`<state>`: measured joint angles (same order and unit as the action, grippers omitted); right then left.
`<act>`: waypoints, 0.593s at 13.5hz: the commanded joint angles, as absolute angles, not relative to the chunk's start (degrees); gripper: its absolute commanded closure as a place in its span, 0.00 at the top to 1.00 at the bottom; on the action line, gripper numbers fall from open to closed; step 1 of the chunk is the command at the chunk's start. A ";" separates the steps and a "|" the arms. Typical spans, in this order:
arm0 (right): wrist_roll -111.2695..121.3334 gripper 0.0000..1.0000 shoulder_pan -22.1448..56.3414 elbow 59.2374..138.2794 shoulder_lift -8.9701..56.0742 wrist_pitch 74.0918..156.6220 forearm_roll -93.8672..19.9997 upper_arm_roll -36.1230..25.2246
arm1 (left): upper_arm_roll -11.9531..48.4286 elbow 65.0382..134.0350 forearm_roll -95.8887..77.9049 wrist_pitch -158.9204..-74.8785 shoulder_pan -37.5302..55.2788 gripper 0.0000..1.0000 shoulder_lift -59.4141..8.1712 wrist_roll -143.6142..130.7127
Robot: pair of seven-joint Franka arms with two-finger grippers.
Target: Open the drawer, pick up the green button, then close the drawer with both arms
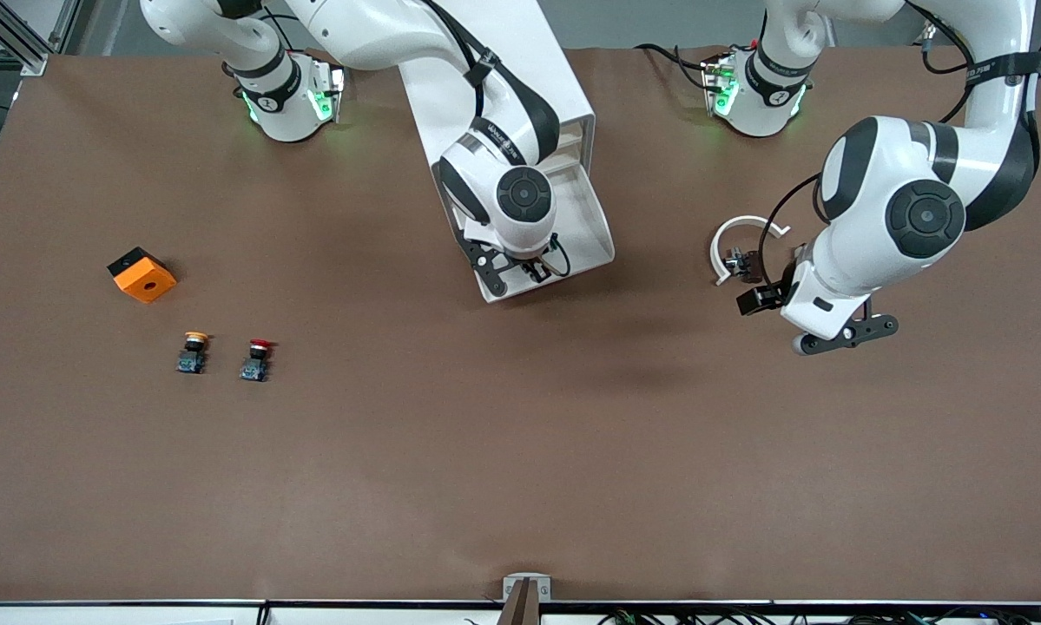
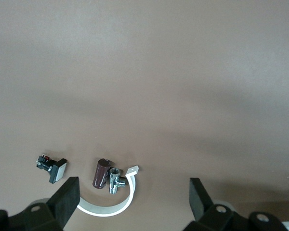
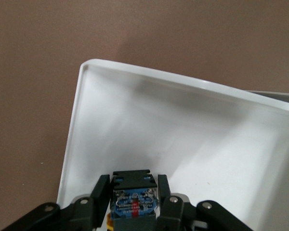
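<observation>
Right hand (image 3: 134, 199) grips button (image 3: 134, 195), seemingly above drawer (image 3: 183, 139).

Button (image 3: 134, 197) between fingers (image 3: 100, 192) over drawer (image 3: 192, 139)

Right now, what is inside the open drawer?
The drawer shows a bare white floor. The right hand is over it, shut on a button; its cap is hidden. The arm covers part of the drawer.

Robot lab: arms (image 1: 520, 156), alu framing (image 1: 16, 35).
</observation>
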<state>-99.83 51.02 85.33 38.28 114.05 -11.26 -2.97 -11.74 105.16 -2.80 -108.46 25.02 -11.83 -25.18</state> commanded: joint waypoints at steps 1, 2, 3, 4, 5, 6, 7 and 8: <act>-99.41 0.11 51.77 85.34 38.67 114.52 -12.13 -3.43 | -11.34 105.82 -1.85 -107.58 24.78 1.00 -10.99 -24.17; -99.40 0.03 51.77 85.25 38.76 114.52 -12.04 -3.43 | -11.34 105.73 -1.85 -107.32 24.70 1.00 -11.07 -24.17; -99.40 0.03 51.77 85.17 38.76 114.52 -12.04 -3.43 | -11.34 105.73 -1.85 -107.40 24.78 1.00 -11.34 -24.26; -99.49 0.03 51.77 84.99 38.67 114.43 -12.04 -3.43 | -11.34 105.73 -2.02 -107.40 24.96 1.00 -11.86 -24.43; -99.49 0.03 51.68 84.82 38.58 114.26 -12.04 -3.43 | -11.34 105.73 -2.54 -107.84 25.22 1.00 -12.56 -24.96; -99.58 0.03 51.33 84.55 38.32 114.00 -12.13 -3.43 | -11.34 105.56 -2.64 -108.02 25.57 1.00 -13.44 -25.05; -99.75 0.03 50.98 84.12 38.15 113.73 -12.13 -3.43 | -11.25 105.38 -2.64 -108.45 25.75 1.00 -14.14 -25.22; -99.76 0.04 50.80 83.68 37.80 112.77 -12.22 -3.43 | -10.81 105.38 -2.72 -109.33 25.84 1.00 -14.67 -25.22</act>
<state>-99.83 51.01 84.85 38.26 114.02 -11.26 -3.14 -11.42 105.63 -2.80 -108.17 25.53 -13.46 -24.84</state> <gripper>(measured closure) 0.577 0.000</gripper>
